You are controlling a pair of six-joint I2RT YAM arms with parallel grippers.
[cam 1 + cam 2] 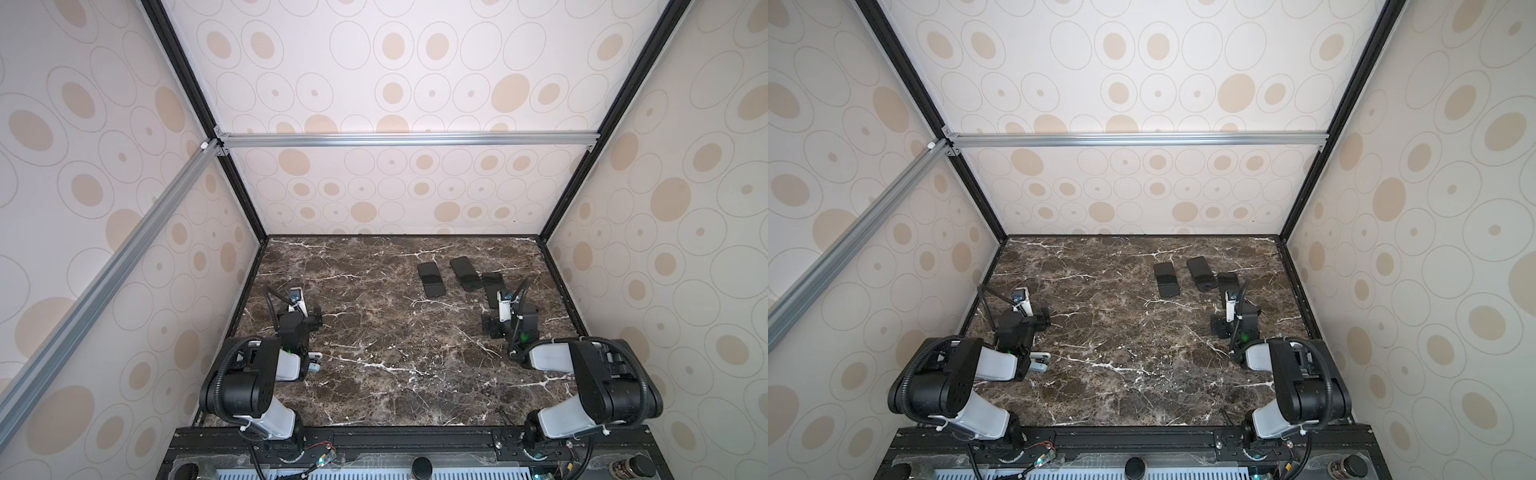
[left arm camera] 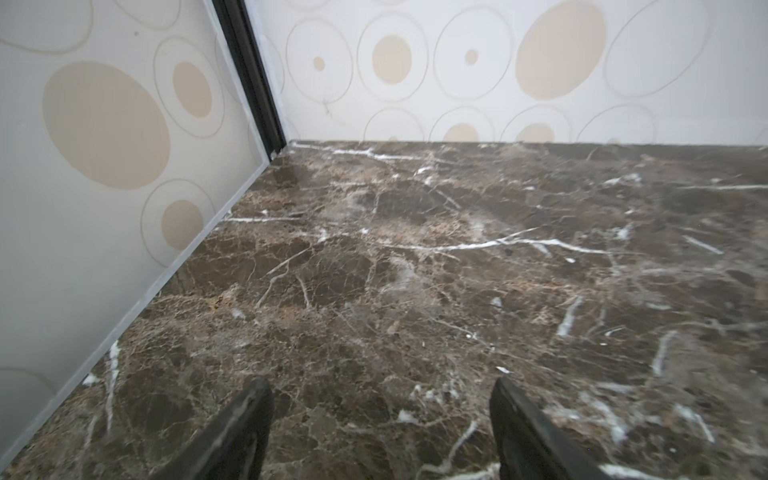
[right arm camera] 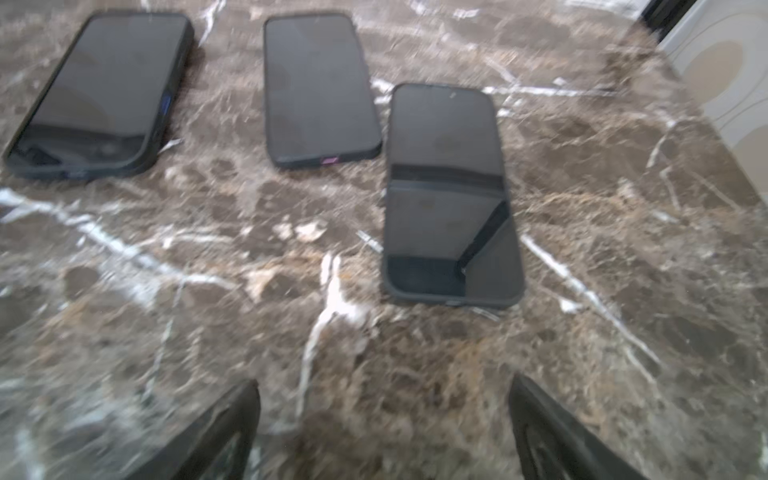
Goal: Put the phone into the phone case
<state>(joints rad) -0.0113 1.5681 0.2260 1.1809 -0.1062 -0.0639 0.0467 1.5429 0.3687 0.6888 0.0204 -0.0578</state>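
Observation:
Three dark flat slabs lie at the back right of the marble table (image 1: 374,332). The nearest is a glossy black phone (image 3: 449,187) (image 1: 492,284), lying flat with its screen up. Beside it lies a matte black slab with a raised rim, which looks like the phone case (image 3: 318,87) (image 1: 466,273). The third is a glossy slab (image 3: 104,91) (image 1: 431,279) in a thick dark rim. My right gripper (image 3: 384,399) stands open just short of the phone's near end, holding nothing. On the far left my left gripper (image 2: 382,399) is open over bare marble.
Patterned walls close in the table on three sides, with black posts (image 1: 245,199) at the back corners. The left wall (image 2: 104,249) runs close beside my left gripper. A black rail (image 1: 395,440) with both arm bases lines the front edge.

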